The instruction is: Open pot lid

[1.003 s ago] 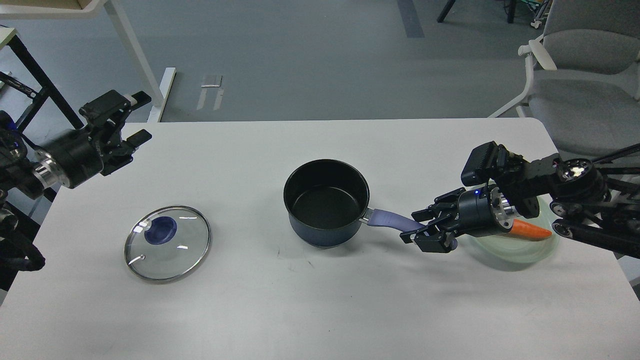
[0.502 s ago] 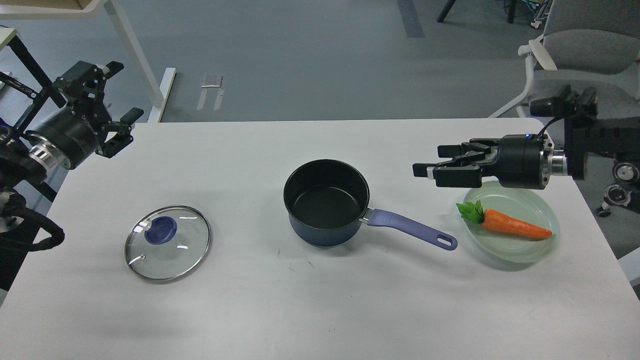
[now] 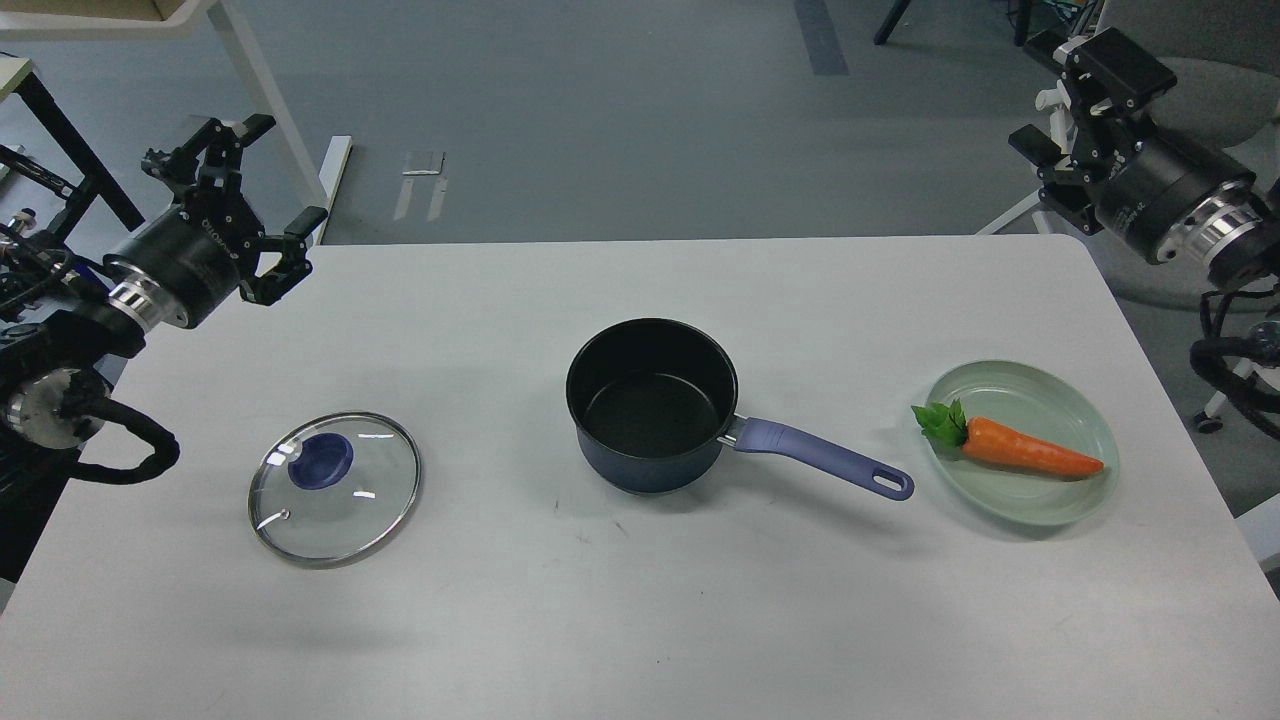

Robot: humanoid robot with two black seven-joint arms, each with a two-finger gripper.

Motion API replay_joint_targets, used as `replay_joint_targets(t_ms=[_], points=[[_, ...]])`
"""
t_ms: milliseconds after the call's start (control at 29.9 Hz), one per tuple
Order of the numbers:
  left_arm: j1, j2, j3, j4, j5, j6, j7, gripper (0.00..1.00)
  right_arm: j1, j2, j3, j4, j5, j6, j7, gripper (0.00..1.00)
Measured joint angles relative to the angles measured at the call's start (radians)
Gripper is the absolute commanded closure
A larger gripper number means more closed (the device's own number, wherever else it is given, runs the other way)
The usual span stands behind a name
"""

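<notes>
The dark blue pot stands uncovered in the middle of the white table, its purple handle pointing right. The glass lid with a blue knob lies flat on the table to the left of the pot. My left gripper is open and empty, raised above the table's far left corner. My right gripper is open and empty, raised beyond the table's far right corner.
A pale green plate holding a toy carrot sits to the right of the pot handle. A grey chair stands behind my right arm. A white desk leg stands at the far left.
My right gripper has let go of the pot handle and lifted up and back to the far right. My left gripper has shifted slightly near the far left corner. Pot and lid have not moved.
</notes>
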Motion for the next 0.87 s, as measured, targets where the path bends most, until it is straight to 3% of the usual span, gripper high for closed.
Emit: replay_joint_targets(t_ms=[100,201,334,435,569,870], points=[[0.000,-0.003,0.000,0.008,-0.026,-0.003,0.013,0.01,-0.050,0.040,0.036,-0.060,0.158,0.005,0.000,0.00],[0.002,-0.026,-0.007,0.036,-0.063,-0.011,0.055,0.01,-0.108,0.072,0.099,-0.108,0.240,0.033,0.000,0.00],[0.043,-0.066,-0.052,0.073,-0.097,-0.035,0.131,0.01,-0.210,0.107,0.187,-0.150,0.276,0.189,0.000,0.00],[0.076,-0.092,-0.105,0.085,-0.101,-0.051,0.162,0.01,-0.270,0.124,0.214,-0.167,0.295,0.313,0.000,0.00],[0.109,-0.117,-0.144,0.089,-0.101,-0.073,0.170,0.01,-0.299,0.130,0.224,-0.200,0.303,0.385,0.000,0.00],[0.151,-0.159,-0.176,0.099,-0.096,-0.086,0.179,0.01,-0.311,0.197,0.252,-0.230,0.302,0.383,0.000,0.00]])
